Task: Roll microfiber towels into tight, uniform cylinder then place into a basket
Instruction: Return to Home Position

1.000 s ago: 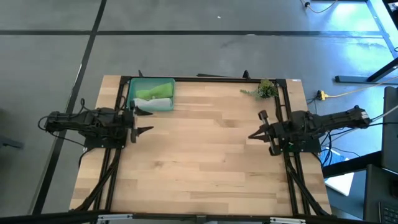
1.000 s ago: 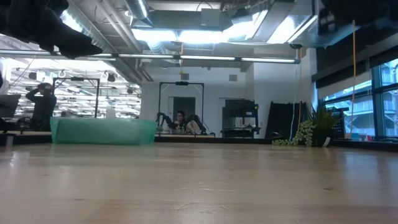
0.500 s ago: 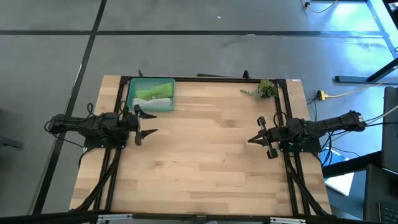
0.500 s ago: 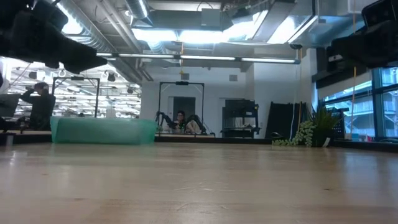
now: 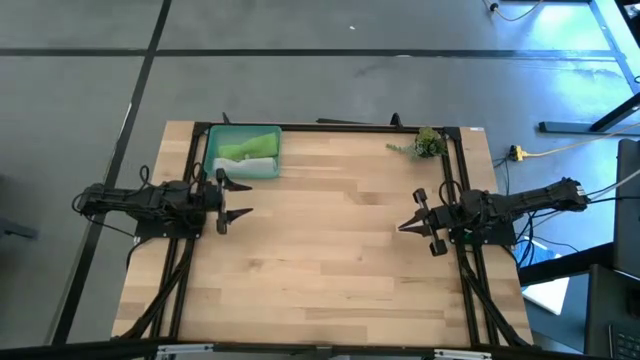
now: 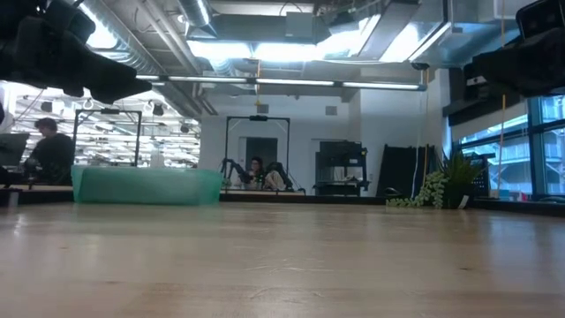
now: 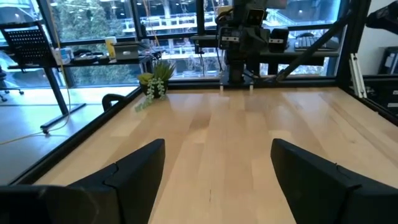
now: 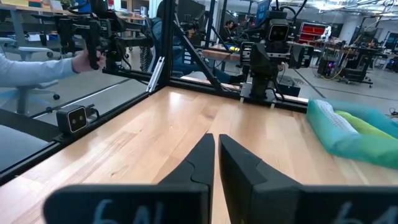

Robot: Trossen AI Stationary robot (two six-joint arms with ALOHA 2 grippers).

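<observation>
From above, the green towel (image 5: 243, 150) and the white towel (image 5: 256, 166) are lying in the basket (image 5: 245, 132), too small to judge how tightly either is rolled. In the low view the basket's cloudy teal wall is hiding both. There the left arm (image 6: 71, 49) and the right arm (image 6: 525, 57) are running off the top edge as dark, blurred shapes; which part of each is showing cannot be told. In the right wrist view the picture's edge is cutting off the basket and its towels, and a person's sleeve (image 8: 28, 65) is running out of frame, the hand showing.
</observation>
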